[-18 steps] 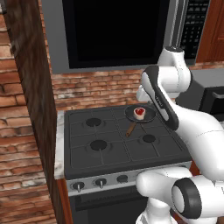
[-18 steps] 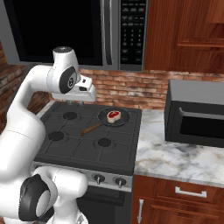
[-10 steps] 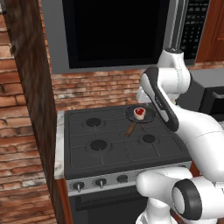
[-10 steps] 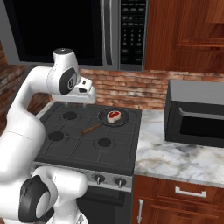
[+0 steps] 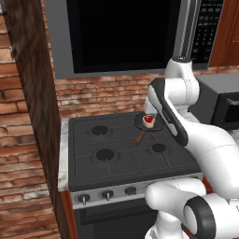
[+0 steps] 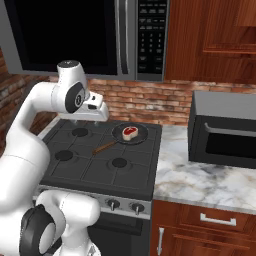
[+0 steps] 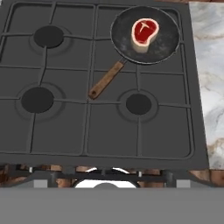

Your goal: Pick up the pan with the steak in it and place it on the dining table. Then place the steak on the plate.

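On the stove (image 7: 109,131), pan (image 7: 164,46) with steak (image 7: 143,33) untouched.
Fingers cannot be judged from the views; the handle (image 7: 106,80) is best grasped squarely, mid-length.

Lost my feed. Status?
Gripper open, above the stove. Pan on back right burner, steak inside. Handle unobstructed.

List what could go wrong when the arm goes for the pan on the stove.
The steak lies loose in the pan, so tilting during the lift could slide it out. The handle is thin and angled across the grates; a grasp near its end might let the pan rotate or sag. The toaster oven stands beside the stove, close to a sideways swing.
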